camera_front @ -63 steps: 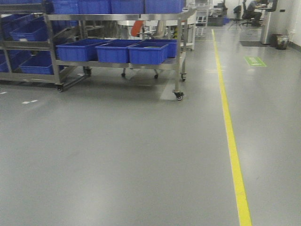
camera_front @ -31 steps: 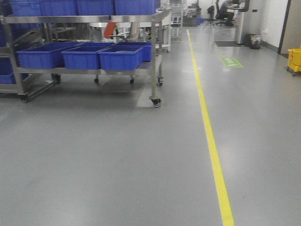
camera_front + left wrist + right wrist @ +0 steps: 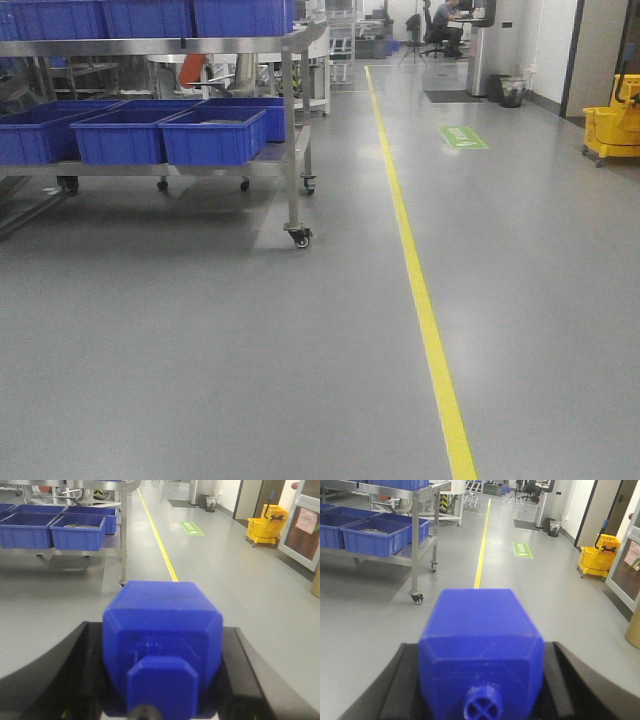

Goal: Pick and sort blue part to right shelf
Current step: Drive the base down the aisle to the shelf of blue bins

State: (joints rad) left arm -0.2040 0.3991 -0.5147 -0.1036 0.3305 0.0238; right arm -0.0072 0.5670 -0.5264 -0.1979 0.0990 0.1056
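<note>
The left gripper (image 3: 161, 692) is clenched on a blue part (image 3: 162, 620) and the right gripper (image 3: 480, 685) on a second blue part (image 3: 480, 630). Each part covers the near end of the yellow floor line (image 3: 420, 290). A steel rack (image 3: 291, 120) holding blue bins (image 3: 212, 137) stands left of that line.

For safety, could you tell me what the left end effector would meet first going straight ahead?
Likely nothing close: beyond the held blue part lies open floor with the yellow line; depth unclear.
</note>
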